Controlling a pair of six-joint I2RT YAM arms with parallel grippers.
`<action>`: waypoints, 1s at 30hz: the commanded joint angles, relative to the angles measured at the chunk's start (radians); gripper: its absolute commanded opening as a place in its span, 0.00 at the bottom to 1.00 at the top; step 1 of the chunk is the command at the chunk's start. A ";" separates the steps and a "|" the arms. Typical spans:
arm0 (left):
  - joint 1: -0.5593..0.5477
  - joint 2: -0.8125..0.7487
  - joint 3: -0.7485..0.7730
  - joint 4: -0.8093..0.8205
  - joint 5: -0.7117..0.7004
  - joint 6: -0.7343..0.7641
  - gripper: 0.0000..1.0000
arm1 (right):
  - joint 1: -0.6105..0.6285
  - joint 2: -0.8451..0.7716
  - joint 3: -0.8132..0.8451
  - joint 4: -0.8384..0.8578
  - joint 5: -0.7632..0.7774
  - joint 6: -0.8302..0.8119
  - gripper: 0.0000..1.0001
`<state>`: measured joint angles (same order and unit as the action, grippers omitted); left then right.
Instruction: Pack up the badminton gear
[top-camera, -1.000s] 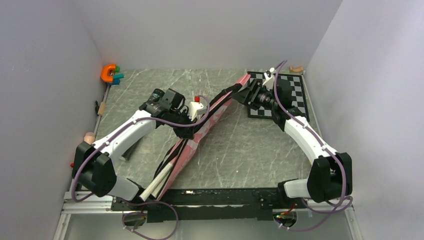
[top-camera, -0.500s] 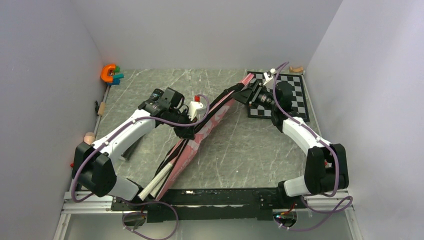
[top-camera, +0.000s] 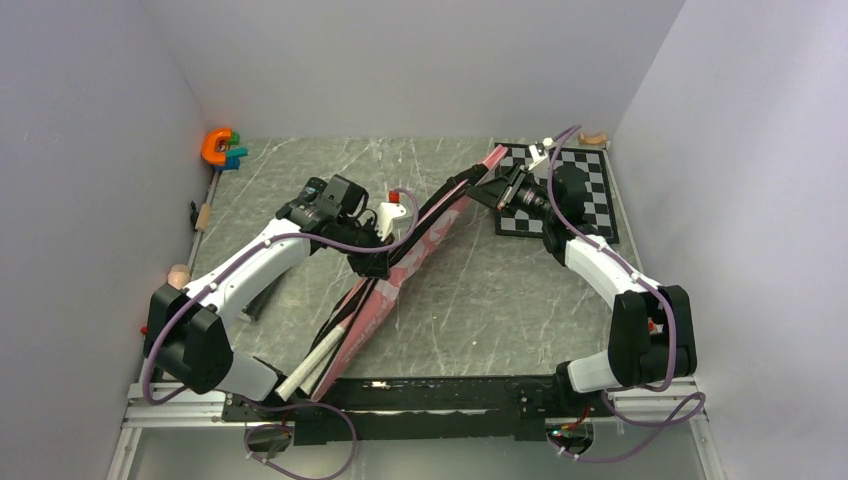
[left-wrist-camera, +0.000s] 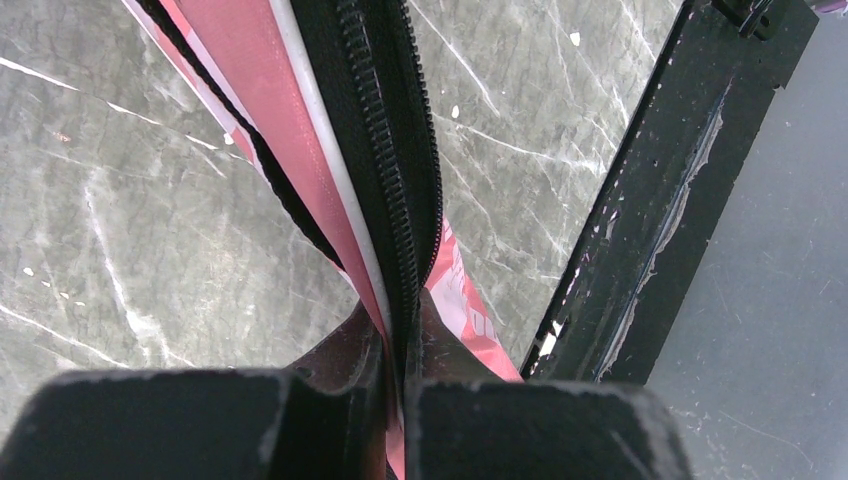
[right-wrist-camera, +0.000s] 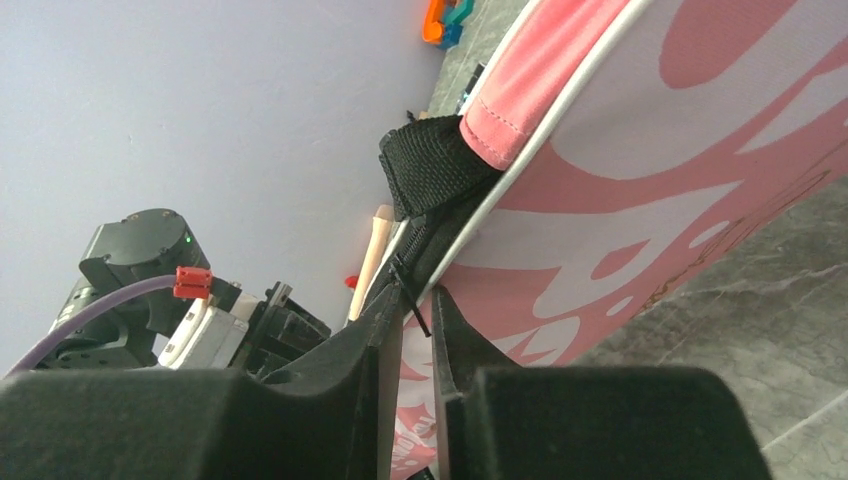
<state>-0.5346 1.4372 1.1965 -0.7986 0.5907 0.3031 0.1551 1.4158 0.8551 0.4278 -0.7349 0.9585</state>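
The long pink racket bag (top-camera: 420, 245) lies diagonally across the table, with white rod-like ends (top-camera: 312, 362) sticking out at its near end. My left gripper (top-camera: 372, 265) is shut on the bag's black zipper edge (left-wrist-camera: 385, 150) at mid-length; the left wrist view shows my gripper (left-wrist-camera: 400, 350) pinching it. My right gripper (top-camera: 492, 188) is at the bag's far end. In the right wrist view my right gripper (right-wrist-camera: 418, 300) stands slightly parted, with the thin black zipper pull (right-wrist-camera: 412, 295) crossing the gap, its tip free. Shuttlecocks and black tube are hidden.
A black-and-white chessboard (top-camera: 590, 185) lies at the far right, under and behind my right arm. An orange and teal toy (top-camera: 222, 147) sits in the far left corner. Small pale pieces (top-camera: 203, 215) lie along the left edge. A black rail (left-wrist-camera: 650, 200) runs along the near edge.
My right arm's elbow has swung in towards the table and its gripper has turned a little and nearly closed. The left arm and the bag have stayed still.
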 joint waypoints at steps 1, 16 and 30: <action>0.001 -0.047 0.058 0.030 0.083 0.021 0.00 | -0.005 -0.017 -0.004 0.086 -0.014 0.013 0.16; 0.001 -0.033 0.069 0.031 0.072 0.018 0.00 | 0.019 -0.045 -0.067 0.151 -0.030 0.069 0.00; 0.002 -0.038 0.065 0.036 0.065 0.018 0.00 | 0.219 -0.041 -0.068 0.131 0.012 0.052 0.00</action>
<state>-0.5316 1.4372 1.2003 -0.8181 0.5941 0.3061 0.3130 1.4006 0.7876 0.5163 -0.7109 1.0206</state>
